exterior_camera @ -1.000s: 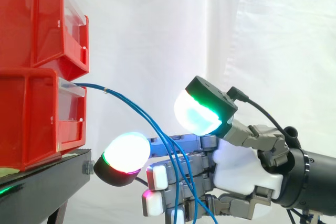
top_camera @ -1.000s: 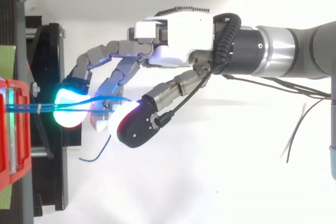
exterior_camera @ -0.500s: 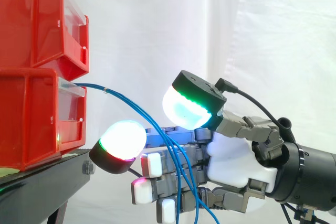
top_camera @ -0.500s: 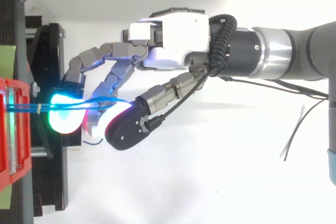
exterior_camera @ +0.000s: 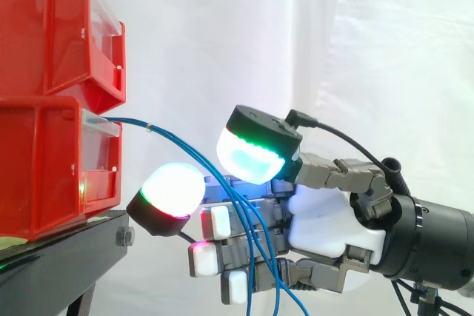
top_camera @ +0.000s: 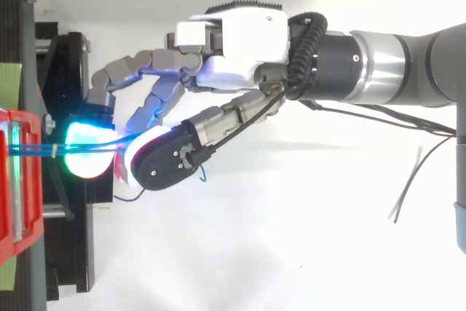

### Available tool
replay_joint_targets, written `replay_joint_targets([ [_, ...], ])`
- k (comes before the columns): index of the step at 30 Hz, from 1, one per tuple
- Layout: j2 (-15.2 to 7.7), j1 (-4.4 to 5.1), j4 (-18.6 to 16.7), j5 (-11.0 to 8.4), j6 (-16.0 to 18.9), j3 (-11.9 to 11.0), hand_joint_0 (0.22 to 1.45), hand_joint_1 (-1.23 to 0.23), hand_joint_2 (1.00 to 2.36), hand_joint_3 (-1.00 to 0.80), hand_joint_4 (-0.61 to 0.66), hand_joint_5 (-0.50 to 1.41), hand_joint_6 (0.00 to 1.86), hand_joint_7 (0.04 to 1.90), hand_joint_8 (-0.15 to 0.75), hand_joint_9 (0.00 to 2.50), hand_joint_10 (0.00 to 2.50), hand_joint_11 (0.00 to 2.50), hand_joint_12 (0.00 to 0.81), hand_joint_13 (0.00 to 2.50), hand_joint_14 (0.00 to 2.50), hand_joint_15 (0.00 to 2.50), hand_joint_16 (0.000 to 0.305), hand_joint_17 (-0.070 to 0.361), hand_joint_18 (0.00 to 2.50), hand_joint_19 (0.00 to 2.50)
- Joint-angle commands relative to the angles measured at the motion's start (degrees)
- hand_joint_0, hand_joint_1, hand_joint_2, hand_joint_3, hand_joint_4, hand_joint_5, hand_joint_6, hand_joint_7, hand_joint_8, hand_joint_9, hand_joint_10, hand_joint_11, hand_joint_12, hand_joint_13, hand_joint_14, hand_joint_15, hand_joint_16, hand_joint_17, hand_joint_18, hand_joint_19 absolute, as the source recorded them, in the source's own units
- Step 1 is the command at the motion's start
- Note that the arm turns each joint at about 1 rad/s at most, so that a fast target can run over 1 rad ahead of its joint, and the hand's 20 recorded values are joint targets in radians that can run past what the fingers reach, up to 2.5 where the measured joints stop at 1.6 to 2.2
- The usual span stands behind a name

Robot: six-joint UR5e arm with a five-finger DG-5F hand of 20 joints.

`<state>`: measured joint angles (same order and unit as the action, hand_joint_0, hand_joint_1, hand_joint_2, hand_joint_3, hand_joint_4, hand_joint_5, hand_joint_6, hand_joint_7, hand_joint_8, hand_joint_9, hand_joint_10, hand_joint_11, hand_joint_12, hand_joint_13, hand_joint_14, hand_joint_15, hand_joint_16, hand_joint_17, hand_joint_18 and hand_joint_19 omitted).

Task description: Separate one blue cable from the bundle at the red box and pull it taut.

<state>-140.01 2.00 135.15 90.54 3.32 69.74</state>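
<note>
Several thin blue cables [exterior_camera: 185, 150] leave the lower red bin [exterior_camera: 44, 168] as a bundle held by a small tie, then sag down and to the right. My hand [exterior_camera: 326, 221] reaches in from the right, just off the bin's front. The cables run down across its fingers. One long finger stretches toward the bin, its glowing pad [exterior_camera: 174, 190] below the bundle. The thumb pad [exterior_camera: 255, 157] sits above and right of the cables. In the top view the cables [top_camera: 44, 149] pass between the cyan pad [top_camera: 86, 152] and the thumb [top_camera: 164, 162]. No pinch shows; the hand [top_camera: 240, 38] is open.
A second red bin [exterior_camera: 44, 27] is stacked on the lower one. Both stand on a black stand [exterior_camera: 59, 257] at the left. A white curtain hangs behind. In the top view, thin dark wires [top_camera: 411, 180] lie on the white floor at the right.
My hand has shifted left toward the bins and risen slightly. The thumb has swung closer to the cables and the extended finger. The cables hang much as before.
</note>
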Motion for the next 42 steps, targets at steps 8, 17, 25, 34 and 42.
replay_joint_targets([
  [8, 0.00, 0.02, 4.42, 1.31, 0.02, -3.38, 0.68, -0.64, 1.02, -0.19, 0.29, -0.15, 0.50, 1.07, 0.378, 0.93, 0.02, 0.71, 0.398, 0.96, 0.02, 0.51, 0.045, 0.101, 0.85, 0.67],
  [17, 0.00, -0.07, 5.47, 1.48, 0.02, -3.82, 0.65, -0.62, 1.01, -0.30, 0.26, -0.11, 0.50, 1.22, 0.388, 0.96, 0.02, 0.73, 0.402, 0.99, 0.02, 0.53, 0.046, 0.103, 0.87, 0.69],
  [25, 0.00, -0.07, 5.56, 1.48, 0.02, -4.35, 0.64, -0.59, 1.02, -0.28, 0.23, -0.12, 0.59, 1.16, 0.392, 0.99, 0.02, 0.73, 0.406, 1.02, 0.02, 0.55, 0.046, 0.104, 0.90, 0.69],
  [34, 0.00, -0.15, 5.56, 1.48, -0.07, -4.44, 0.67, -0.53, 1.01, -0.10, 0.22, -0.10, 0.57, 1.18, 0.422, 1.07, 0.01, 0.71, 0.451, 1.07, 0.02, 0.54, 0.055, 0.124, 0.96, 0.66],
  [42, 0.00, -0.15, 5.30, 1.31, -1.21, -4.44, 0.72, -0.71, 1.00, 0.05, 0.23, -0.12, 0.63, 1.13, 0.421, 1.07, 0.01, 0.72, 0.450, 1.09, 0.02, 0.55, 0.055, 0.123, 0.98, 0.68],
])
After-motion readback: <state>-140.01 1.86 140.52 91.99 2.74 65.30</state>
